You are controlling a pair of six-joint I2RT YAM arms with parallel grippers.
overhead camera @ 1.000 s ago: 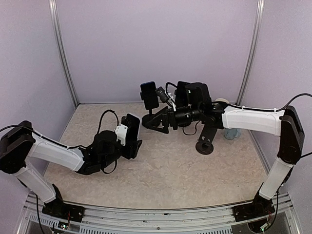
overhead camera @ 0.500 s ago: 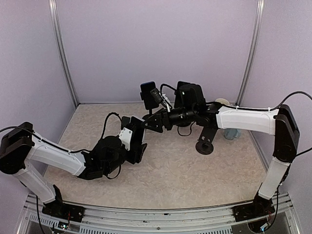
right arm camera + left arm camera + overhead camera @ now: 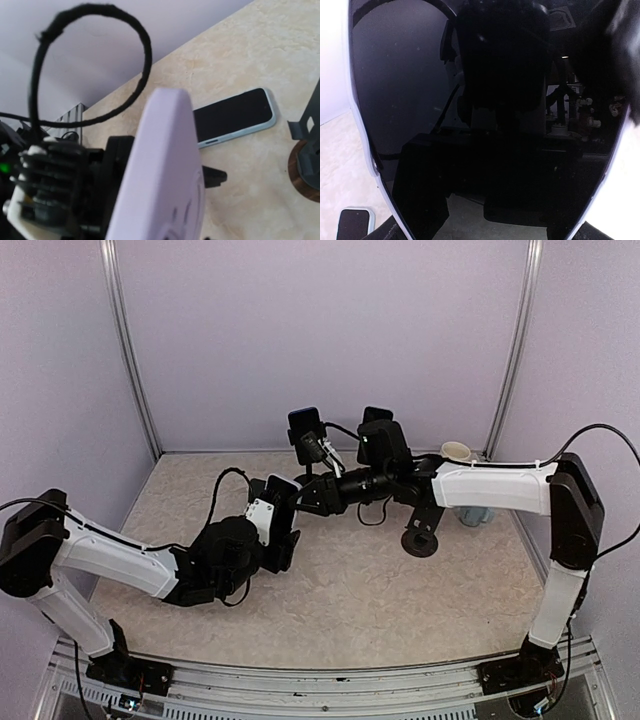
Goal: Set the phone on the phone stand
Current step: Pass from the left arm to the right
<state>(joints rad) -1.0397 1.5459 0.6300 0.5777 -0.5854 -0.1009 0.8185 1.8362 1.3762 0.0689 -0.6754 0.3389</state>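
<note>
The phone (image 3: 278,502), lavender-backed with a black screen, is held up off the table by my left gripper (image 3: 276,522), which is shut on its sides. Its dark screen (image 3: 480,125) fills the left wrist view. My right gripper (image 3: 303,495) reaches in from the right to the phone's upper edge. The phone's lavender back (image 3: 165,175) crowds the right wrist view and hides the right fingers, so their state does not show. The black phone stand (image 3: 421,527) with its round base stands on the table under the right arm.
A second phone stand holding a dark phone (image 3: 305,433) stands at the back centre. Another phone (image 3: 235,117) with a pale rim lies flat on the table near the stand. A cup (image 3: 457,451) and a bluish object (image 3: 475,512) sit at the back right.
My left arm has carried the phone slightly to the right. My right gripper has come left to meet it, with its jaws narrowing around the phone's edge.
</note>
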